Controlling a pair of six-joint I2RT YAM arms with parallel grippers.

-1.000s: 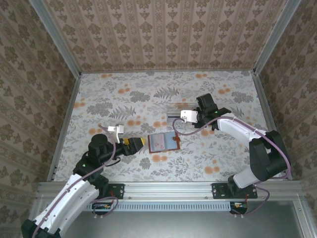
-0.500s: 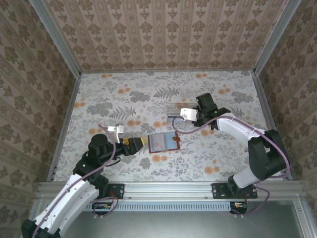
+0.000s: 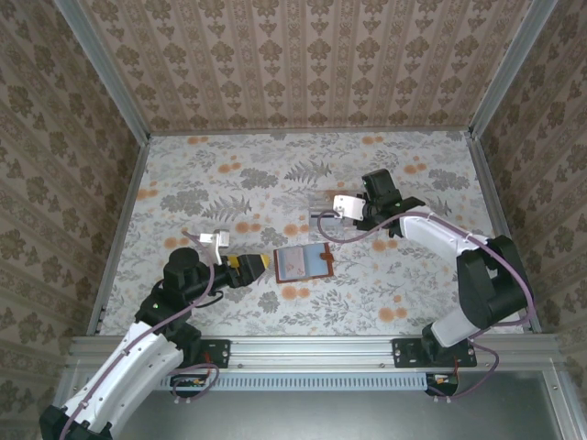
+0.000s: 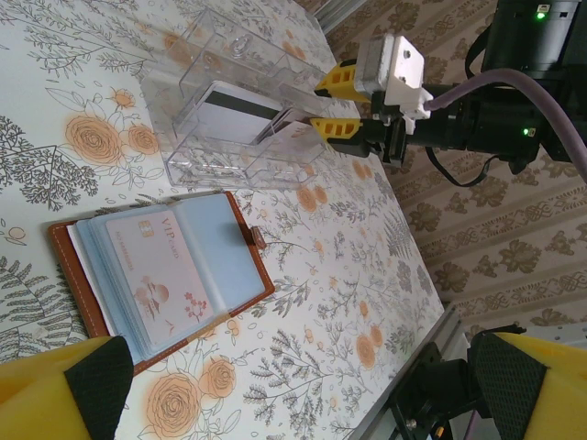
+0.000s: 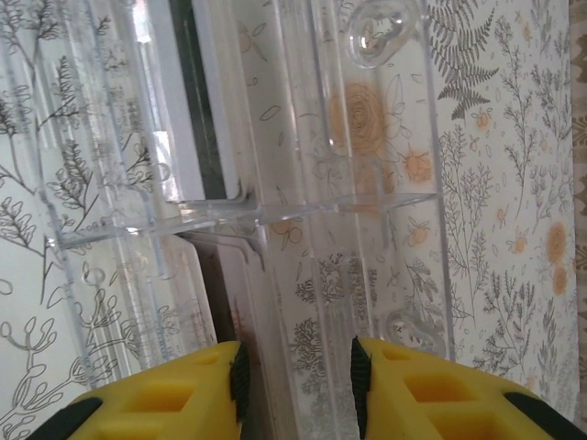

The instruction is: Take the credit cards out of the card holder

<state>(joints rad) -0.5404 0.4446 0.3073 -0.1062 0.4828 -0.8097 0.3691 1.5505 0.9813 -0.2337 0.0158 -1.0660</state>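
Observation:
The card holder [image 3: 303, 263] lies open mid-table, brown-edged with grey-blue pockets, and a pale pink card [image 4: 151, 275] shows in its left page [image 4: 83, 293]. My left gripper [image 3: 255, 266] hovers just left of it, open, with nothing between its yellow fingers [image 4: 64, 390]. My right gripper [image 4: 321, 103] hovers over the clear tray [image 4: 197, 151], jaws parted around a tray wall and gripping nothing. A white card with a dark stripe [image 4: 234, 110] and a pale card [image 4: 289, 133] stand in the tray. The pale card's edge [image 5: 240, 321] sits beside my right gripper's [image 5: 298, 376] left pad.
The clear tray [image 3: 318, 203] stands just beyond the card holder, at my right gripper [image 3: 328, 211]. Metal rails [image 3: 119, 229] and patterned walls close in the floral table on three sides. A cable loops from the right wrist toward the holder's right edge.
The right gripper's jaws have parted wider and its wrist has shifted slightly toward the far side over the tray. The left arm and card holder have not moved.

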